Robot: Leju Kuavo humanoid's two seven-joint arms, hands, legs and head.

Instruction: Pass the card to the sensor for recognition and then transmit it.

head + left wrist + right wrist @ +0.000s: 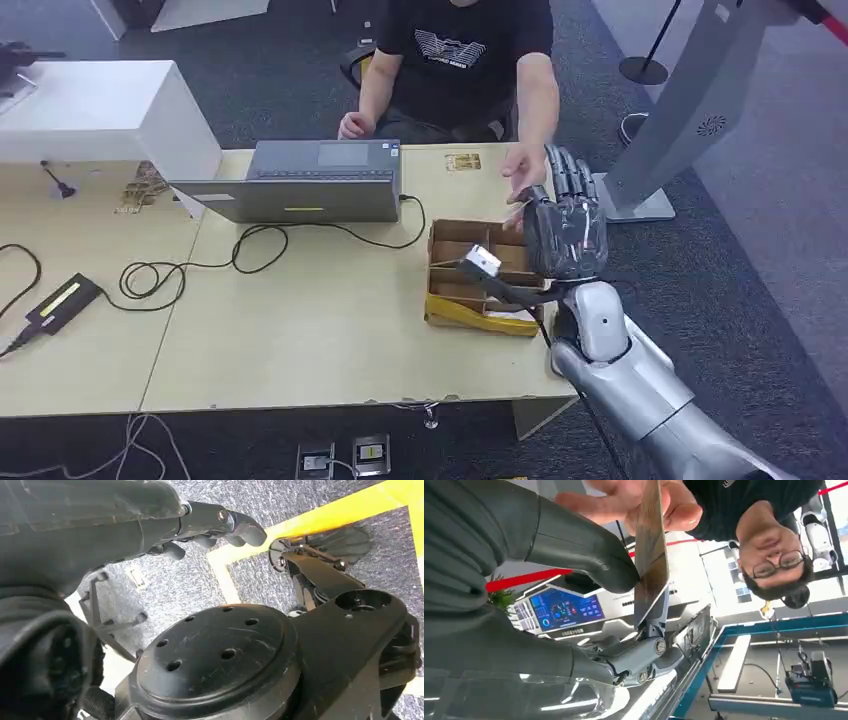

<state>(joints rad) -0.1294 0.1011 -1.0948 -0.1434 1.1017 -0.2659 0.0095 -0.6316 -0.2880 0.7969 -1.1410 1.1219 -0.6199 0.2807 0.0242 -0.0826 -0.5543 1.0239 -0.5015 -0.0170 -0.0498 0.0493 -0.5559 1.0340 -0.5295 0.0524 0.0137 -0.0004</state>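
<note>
My right hand (pixel 566 228) is raised above the right end of the table, fingers pointing up. In the right wrist view it pinches a thin tan card (pixel 651 555) between the thumb (pixel 579 550) and a finger (pixel 651 645). A person's hand (pixel 634 500) grips the card's far end; in the head view that hand (pixel 524 180) reaches to mine. A small white sensor head (pixel 483 262) on a dark stalk stands just left of my hand. My left hand (pixel 215 525) hangs over the floor, fingers loosely bent and holding nothing.
A cardboard box (pixel 455 285) with dividers lies under my right hand. A grey laptop (pixel 310 182), black cables (pixel 250 245) and a power brick (pixel 60 300) sit on the table (pixel 300 350). Another card (pixel 462 161) lies at the far edge. The person sits behind the table.
</note>
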